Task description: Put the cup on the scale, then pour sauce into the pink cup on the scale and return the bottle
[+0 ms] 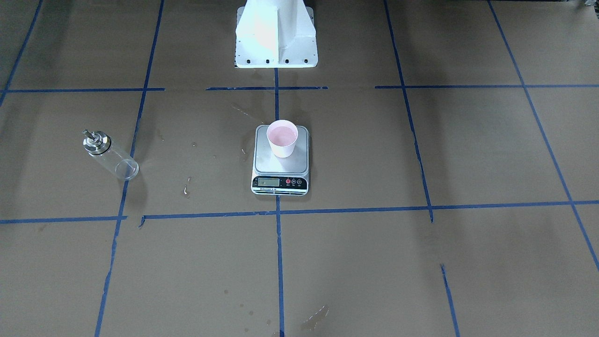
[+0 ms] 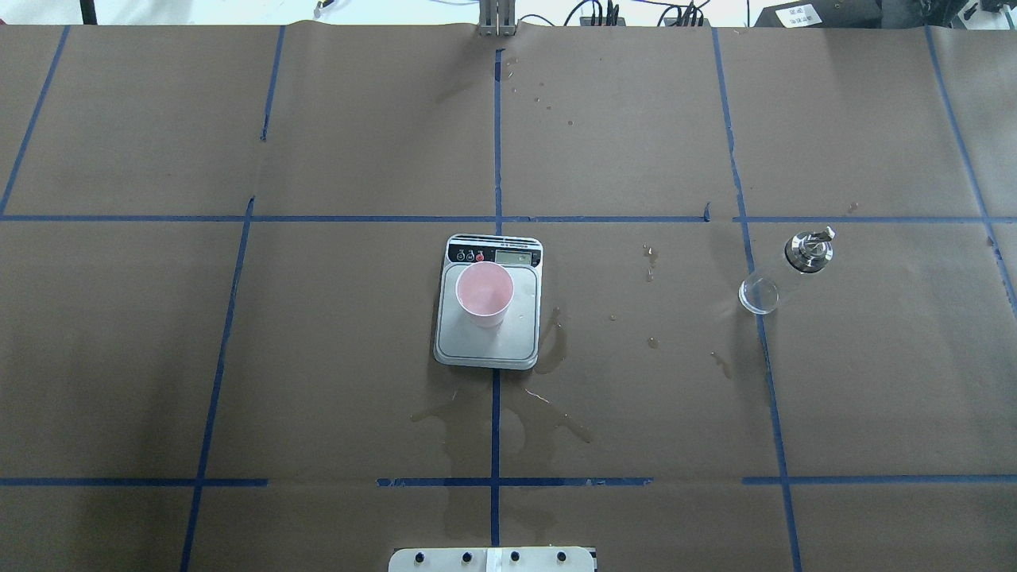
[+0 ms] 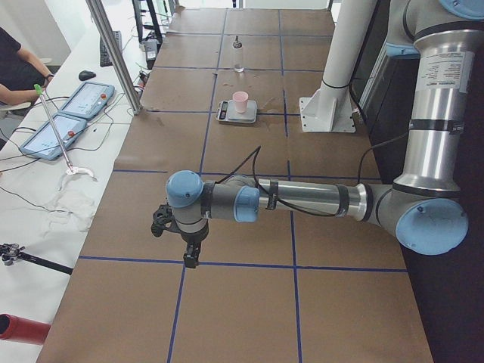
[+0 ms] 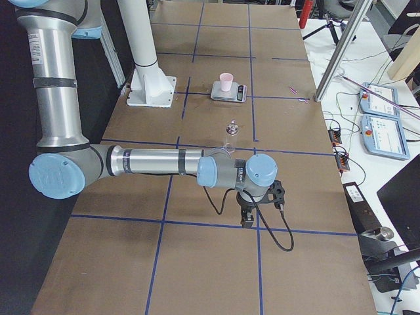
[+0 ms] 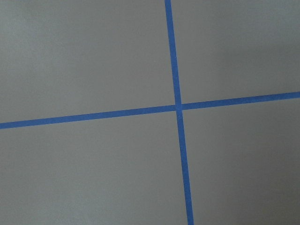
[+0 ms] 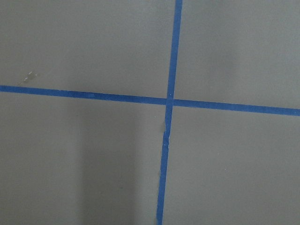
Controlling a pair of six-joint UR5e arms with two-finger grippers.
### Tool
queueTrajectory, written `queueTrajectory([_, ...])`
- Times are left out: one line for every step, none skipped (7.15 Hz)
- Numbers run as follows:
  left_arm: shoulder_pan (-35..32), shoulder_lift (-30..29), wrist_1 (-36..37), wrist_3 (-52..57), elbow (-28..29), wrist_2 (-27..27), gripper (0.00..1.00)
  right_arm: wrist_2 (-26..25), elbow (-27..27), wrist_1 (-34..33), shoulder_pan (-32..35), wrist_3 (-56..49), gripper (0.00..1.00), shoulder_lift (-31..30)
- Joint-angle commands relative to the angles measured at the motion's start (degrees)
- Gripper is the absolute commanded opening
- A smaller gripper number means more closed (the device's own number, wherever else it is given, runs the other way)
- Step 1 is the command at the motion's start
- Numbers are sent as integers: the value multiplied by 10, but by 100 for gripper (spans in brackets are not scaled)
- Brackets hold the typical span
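I see the pink cup (image 2: pixel 485 294) holding liquid on the scale (image 2: pixel 489 345) at centre, and the glass bottle (image 2: pixel 783 274) upright far right, nearer my right gripper (image 4: pixel 248 220) than my left gripper (image 3: pixel 190 255), with both grippers wide open.

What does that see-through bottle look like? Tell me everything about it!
The bottle is a clear glass cylinder with a shiny silver metal collar and a thin metal spout on top. It stands upright on the brown table, with its base on a blue tape line. That is on the robot's right side, well apart from the scale. Only the table touches it. How much liquid is left inside cannot be told.
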Motion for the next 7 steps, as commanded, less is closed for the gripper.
queueTrajectory([0,-2,-2,2,-4,0,100,0,0,0,0,0,100,0])
queueTrajectory([0,-2,-2,2,-6,0,100,0,0,0,0,0,100,0])
queueTrajectory([0,-2,-2,1,-6,0,100,0,0,0,0,0,100,0])
queueTrajectory([0,-2,-2,2,-6,0,100,0,0,0,0,0,100,0])
queueTrajectory([0,-2,-2,1,-9,0,100,0,0,0,0,0,100,0])
queueTrajectory([0,-2,-2,1,-10,0,100,0,0,0,0,0,100,1])
queueTrajectory([0,-2,-2,1,-9,0,100,0,0,0,0,0,100,2])
